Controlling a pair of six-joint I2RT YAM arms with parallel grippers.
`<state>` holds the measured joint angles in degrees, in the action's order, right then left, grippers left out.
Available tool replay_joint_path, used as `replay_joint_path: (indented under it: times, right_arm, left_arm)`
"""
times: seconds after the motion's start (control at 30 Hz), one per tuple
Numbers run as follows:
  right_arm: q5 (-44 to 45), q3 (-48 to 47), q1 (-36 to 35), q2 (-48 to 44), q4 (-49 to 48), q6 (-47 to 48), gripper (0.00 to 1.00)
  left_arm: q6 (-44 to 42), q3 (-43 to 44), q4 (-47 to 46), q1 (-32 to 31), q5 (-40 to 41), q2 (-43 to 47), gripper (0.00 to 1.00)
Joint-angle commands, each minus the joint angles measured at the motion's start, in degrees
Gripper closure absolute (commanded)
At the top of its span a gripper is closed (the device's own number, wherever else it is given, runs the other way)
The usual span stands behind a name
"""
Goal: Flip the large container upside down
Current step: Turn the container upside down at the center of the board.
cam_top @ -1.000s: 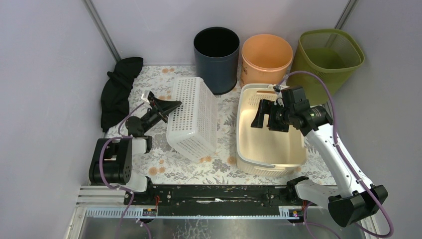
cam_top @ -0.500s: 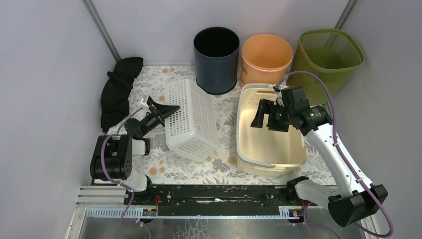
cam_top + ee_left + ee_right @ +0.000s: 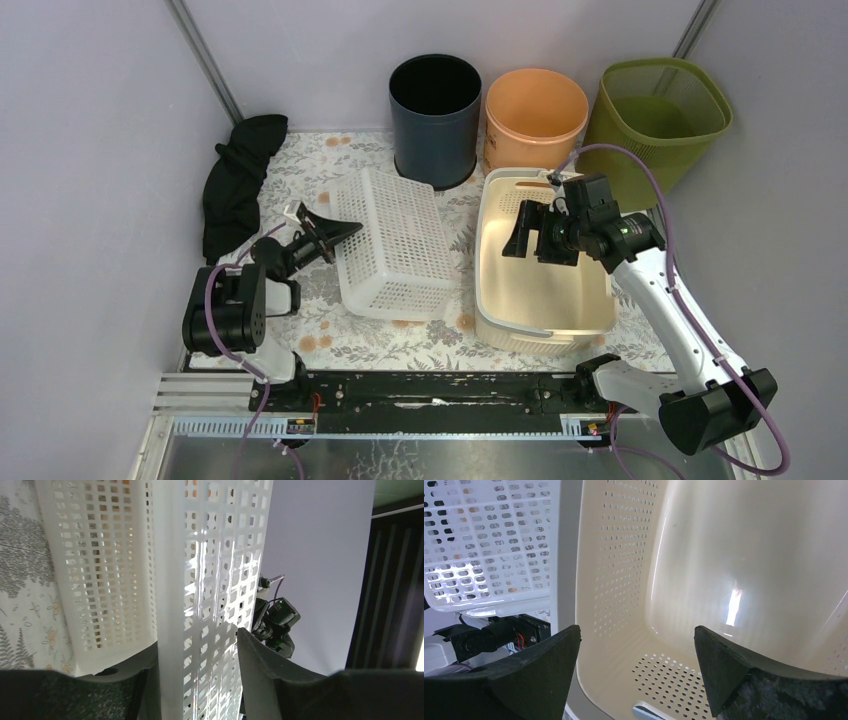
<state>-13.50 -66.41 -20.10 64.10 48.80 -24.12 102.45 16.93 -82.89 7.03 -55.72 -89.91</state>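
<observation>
A white perforated basket [image 3: 395,240] lies tipped over left of centre, its bottom facing up and towards the right. It also shows in the left wrist view [image 3: 215,555] and the right wrist view [image 3: 489,540]. My left gripper [image 3: 335,232] is open at the basket's left edge. In the left wrist view this gripper [image 3: 195,645] straddles the basket's rim with a gap on one side. A cream tub [image 3: 545,335] stands upright to the right. My right gripper [image 3: 530,235] hangs open and empty over its inside [image 3: 704,555].
A dark blue bin [image 3: 435,105], an orange bin [image 3: 535,110] and a green mesh bin [image 3: 665,110] stand along the back. A black cloth [image 3: 240,180] lies at the back left. The black rail [image 3: 430,390] runs along the near edge.
The white basket has rolled from standing on its side to lying with its bottom up. My left gripper has followed its rim down. The right arm has barely moved.
</observation>
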Motion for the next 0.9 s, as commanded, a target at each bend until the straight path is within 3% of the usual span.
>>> replay_joint_path:
  times: [0.0, 0.2, 0.3, 0.37, 0.6, 0.87]
  right_arm:
    - [-1.7, 0.5, -0.3, 0.2, -1.9, -0.4, 0.09]
    - [-1.8, 0.7, -0.2, 0.2, -2.0, -0.4, 0.09]
    - [-1.8, 0.7, -0.3, 0.2, -2.0, -0.4, 0.08]
    - [-1.8, 0.7, -0.3, 0.2, -2.0, -0.4, 0.08]
    - [-2.0, 1.3, -0.3, 0.2, -2.4, -0.4, 0.08]
    - [-2.4, 2.0, -0.4, 0.1, -3.1, -0.3, 0.08]
  left_arm:
    - [-5.5, 0.3, 2.9, 1.0, -1.2, -0.9, 0.49]
    - [-7.0, 0.4, 4.2, 1.2, -0.9, -2.7, 0.49]
    - [-9.9, 1.4, 9.9, 1.3, -0.8, -1.9, 0.49]
    - [-13.5, 2.5, 16.6, 1.3, -0.6, -0.1, 0.48]
    - [-36.2, 11.4, 55.9, 1.3, 3.8, 9.1, 0.42]
    - [-46.8, 16.8, 74.1, 1.7, 9.8, 9.5, 0.42]
